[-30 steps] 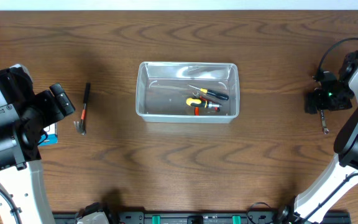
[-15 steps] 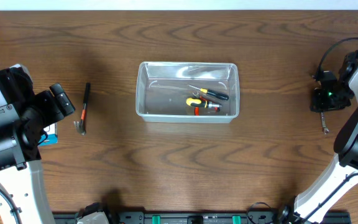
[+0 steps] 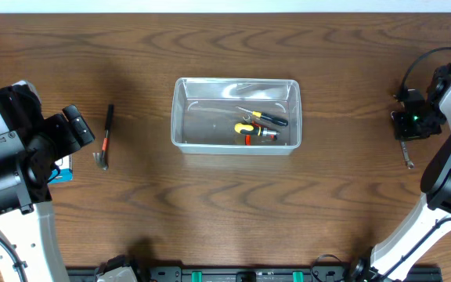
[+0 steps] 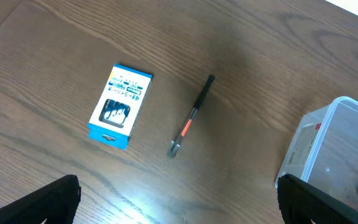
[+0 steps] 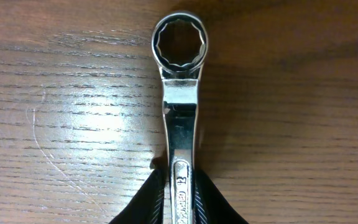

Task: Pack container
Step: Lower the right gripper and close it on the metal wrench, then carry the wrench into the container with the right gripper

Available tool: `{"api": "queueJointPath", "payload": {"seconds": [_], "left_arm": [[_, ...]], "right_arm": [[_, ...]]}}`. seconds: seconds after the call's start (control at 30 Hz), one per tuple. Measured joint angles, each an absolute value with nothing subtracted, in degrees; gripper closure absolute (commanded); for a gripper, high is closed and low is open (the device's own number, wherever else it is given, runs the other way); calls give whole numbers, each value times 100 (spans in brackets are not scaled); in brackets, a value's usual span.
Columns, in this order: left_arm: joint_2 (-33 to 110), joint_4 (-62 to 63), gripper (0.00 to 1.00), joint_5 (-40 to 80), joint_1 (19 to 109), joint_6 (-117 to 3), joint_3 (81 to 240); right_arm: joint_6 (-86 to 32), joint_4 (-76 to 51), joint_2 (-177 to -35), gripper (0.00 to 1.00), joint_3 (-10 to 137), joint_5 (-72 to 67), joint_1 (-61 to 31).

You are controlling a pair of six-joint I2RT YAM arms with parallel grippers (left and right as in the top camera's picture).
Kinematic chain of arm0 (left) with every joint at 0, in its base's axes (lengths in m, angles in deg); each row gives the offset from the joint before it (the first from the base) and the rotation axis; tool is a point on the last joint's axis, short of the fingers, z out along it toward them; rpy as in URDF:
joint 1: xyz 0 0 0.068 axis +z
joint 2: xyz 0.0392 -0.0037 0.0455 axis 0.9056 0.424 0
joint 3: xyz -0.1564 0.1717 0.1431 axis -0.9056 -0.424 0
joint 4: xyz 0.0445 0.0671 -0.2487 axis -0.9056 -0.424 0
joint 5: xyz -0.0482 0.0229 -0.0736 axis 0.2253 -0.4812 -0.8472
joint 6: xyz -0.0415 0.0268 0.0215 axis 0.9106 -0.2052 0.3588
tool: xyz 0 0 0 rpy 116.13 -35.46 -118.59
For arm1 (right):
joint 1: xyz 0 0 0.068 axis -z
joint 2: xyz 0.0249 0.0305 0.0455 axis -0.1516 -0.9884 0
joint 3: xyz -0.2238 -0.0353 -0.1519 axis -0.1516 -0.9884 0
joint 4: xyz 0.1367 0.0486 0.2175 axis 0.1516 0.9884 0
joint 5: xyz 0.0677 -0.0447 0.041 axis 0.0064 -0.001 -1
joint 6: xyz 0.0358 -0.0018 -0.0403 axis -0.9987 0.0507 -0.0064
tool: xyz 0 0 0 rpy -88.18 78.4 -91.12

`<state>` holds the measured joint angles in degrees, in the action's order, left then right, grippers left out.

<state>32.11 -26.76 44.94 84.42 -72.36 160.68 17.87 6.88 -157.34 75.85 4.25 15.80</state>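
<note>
I lose the wrench at the right wrist view's bottom edge; its lower end is unseen. Overhead, my left arm covers most of the blue-and-white box. The container runs off the left wrist view's right side. Overhead, its tools are too small to name.

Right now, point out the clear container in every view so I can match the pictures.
Overhead: the clear container sits mid-table.
Left wrist: the container's corner shows at the right edge.
Right wrist: not in it, only a wrench.
Shared landmark: the black-and-orange hand tool, lying left of it in both.
</note>
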Motion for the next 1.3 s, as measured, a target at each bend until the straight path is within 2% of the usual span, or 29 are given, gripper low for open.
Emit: {"api": "queueJointPath", "payload": {"seconds": [0.07, 0.17, 0.47, 0.67, 0.8, 0.97, 1.2, 1.3], "left_arm": [[3211, -2676, 2, 4494, 8442, -7236, 16068], [3211, -2676, 2, 4494, 8442, -7236, 16068], [3211, -2676, 2, 4494, 8442, -7236, 16068], [3213, -2678, 2, 4494, 8442, -7236, 16068], [3213, -2680, 2, 4494, 8442, -7236, 16068], [3213, -2680, 2, 4492, 8442, -7236, 16068], [3213, -2695, 2, 4494, 8442, -7236, 16068], [3213, -2713, 2, 4494, 8442, -7236, 16068]], "right_arm": [[1783, 688, -15734, 88, 7585, 425, 1580], [1763, 692, -15734, 99, 7585, 411, 1580], [1632, 756, -15734, 99, 7618, 385, 1577], [1573, 1418, -15732, 99, 8280, 278, 1311], [1566, 1993, -15647, 99, 9390, 274, 679], [1686, 2391, -15282, 99, 10625, 252, -652], [2694, 2526, -15081, 99, 10883, 129, -2779], [3289, 2533, -15184, 99, 10874, 46, -3404]]}}
